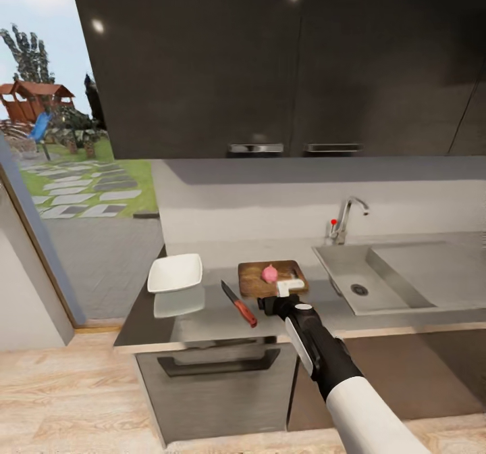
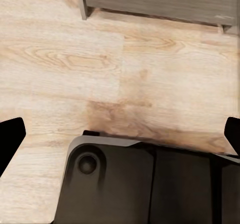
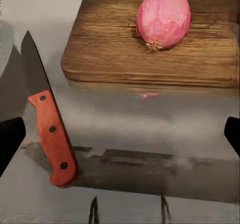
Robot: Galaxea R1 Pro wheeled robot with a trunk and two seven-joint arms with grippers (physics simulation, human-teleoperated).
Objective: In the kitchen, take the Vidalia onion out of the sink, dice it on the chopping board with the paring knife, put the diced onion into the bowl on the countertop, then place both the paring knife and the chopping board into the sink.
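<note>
On the chopping board (image 3: 150,44) sits the pink onion (image 3: 163,18), just past the right end effector (image 1: 289,286), which is open wide. The paring knife (image 3: 47,119) lies beside it on the tabletop (image 1: 202,319).

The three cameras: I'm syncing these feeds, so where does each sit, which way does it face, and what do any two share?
Head view: high up, looking down at the countertop and sink; right arm shows.
Left wrist view: aimed down at wood floor; dark fingers at the edges.
Right wrist view: low over the counter, facing the knife, board and onion.
Head and right wrist share those three.
</note>
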